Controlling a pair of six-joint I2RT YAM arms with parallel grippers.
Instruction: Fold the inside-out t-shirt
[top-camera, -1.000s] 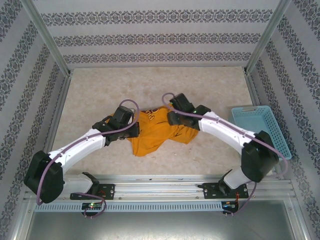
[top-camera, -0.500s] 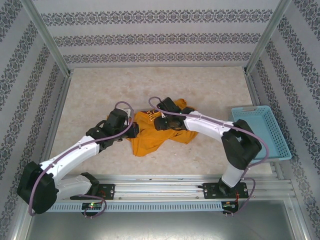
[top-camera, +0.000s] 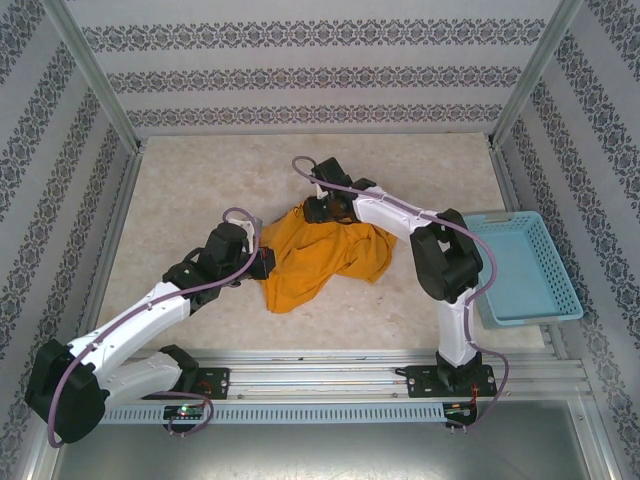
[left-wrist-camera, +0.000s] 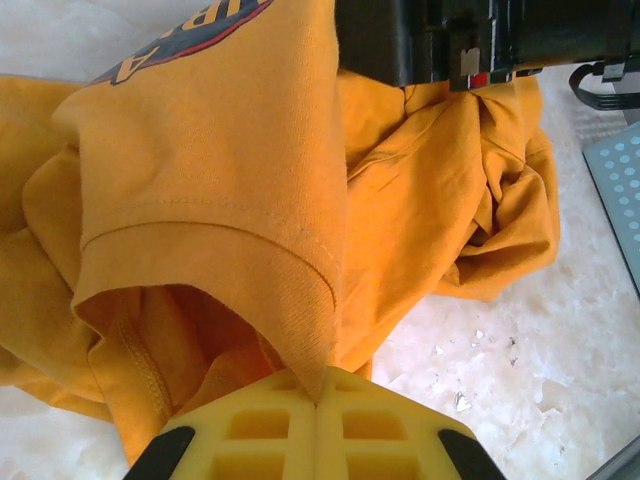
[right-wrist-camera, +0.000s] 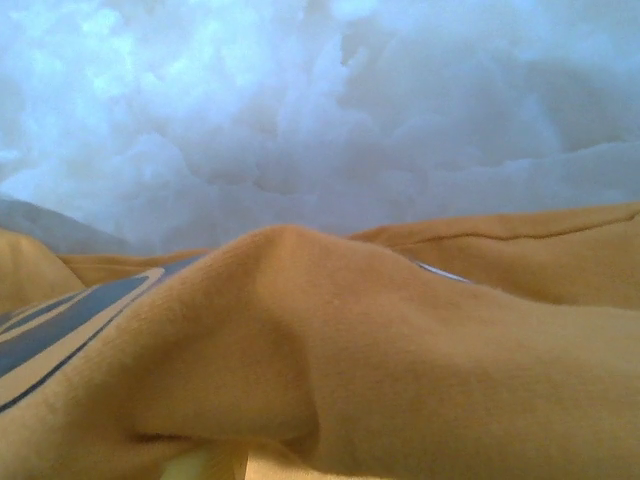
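the shirt (top-camera: 322, 255) is lying crumpled near the middle of the bench (top-camera: 190, 190), between the two arms, and the basket (top-camera: 520, 265) is sitting apart from it at the right edge. the left tool (top-camera: 262, 263) is touching the shirt's left edge. in its wrist view the left tool (left-wrist-camera: 318, 392) is pressing its yellow pads together with a stitched sleeve hem pinched between them, so it is closed and gripping the shirt (left-wrist-camera: 220, 170). the cloth is rising from the pads and draping away toward a dark print at the top. the right tool (top-camera: 315, 208) is reaching down onto the shirt's far edge. from the left wrist, the right tool (left-wrist-camera: 450, 40) is showing as a black block sitting over bunched cloth, with a corner of the basket (left-wrist-camera: 620, 190) beside it. in the right wrist view the shirt (right-wrist-camera: 360, 370) is lying close under the camera, with a dark print stripe at the left and the pale bench (right-wrist-camera: 320, 120) beyond. how far the right tool is opening, and whether it is holding any cloth, i cannot tell.
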